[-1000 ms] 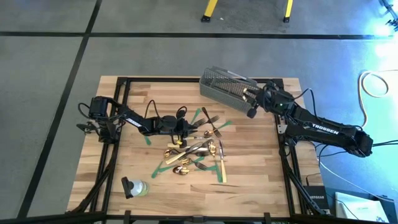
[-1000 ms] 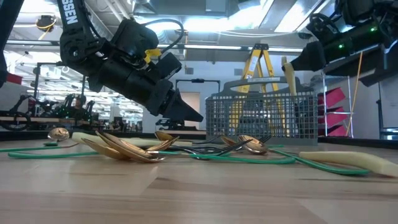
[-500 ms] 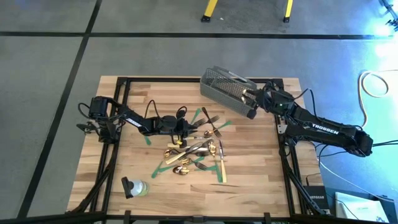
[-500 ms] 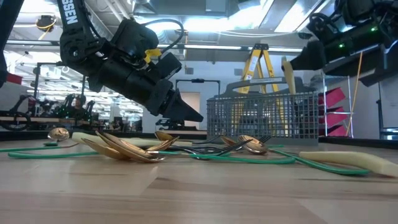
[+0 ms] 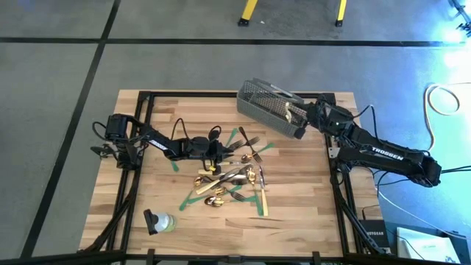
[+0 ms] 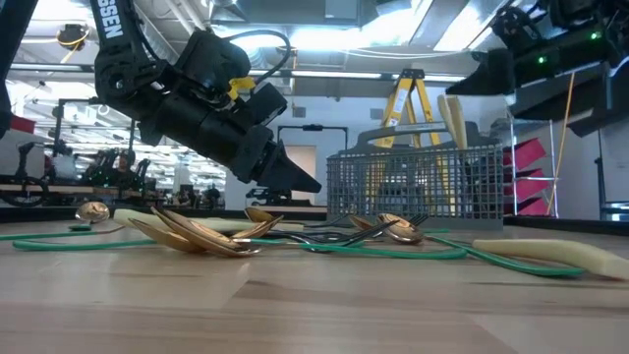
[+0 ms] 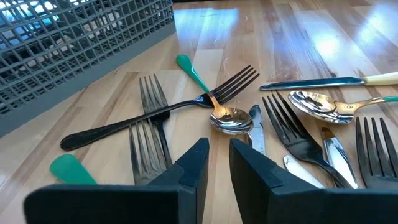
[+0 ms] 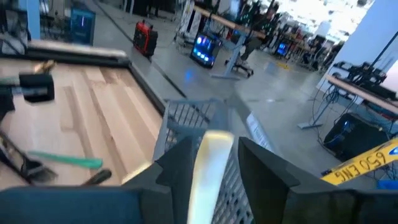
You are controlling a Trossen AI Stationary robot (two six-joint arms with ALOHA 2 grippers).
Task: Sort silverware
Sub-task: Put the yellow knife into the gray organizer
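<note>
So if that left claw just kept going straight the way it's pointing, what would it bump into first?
Probably the gold spoon lying under a dark fork, directly ahead of the left gripper. Beyond it sits the mesh basket. Depth is hard to judge, so it might touch the table first.

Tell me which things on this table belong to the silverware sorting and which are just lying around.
Part of the job:
- silverware pile mid-table
- cream-handled knife standing in the basket, at the right pincer
- wire mesh basket
- left pincer over the pile

Just lying about:
- bottle at the near left
</note>
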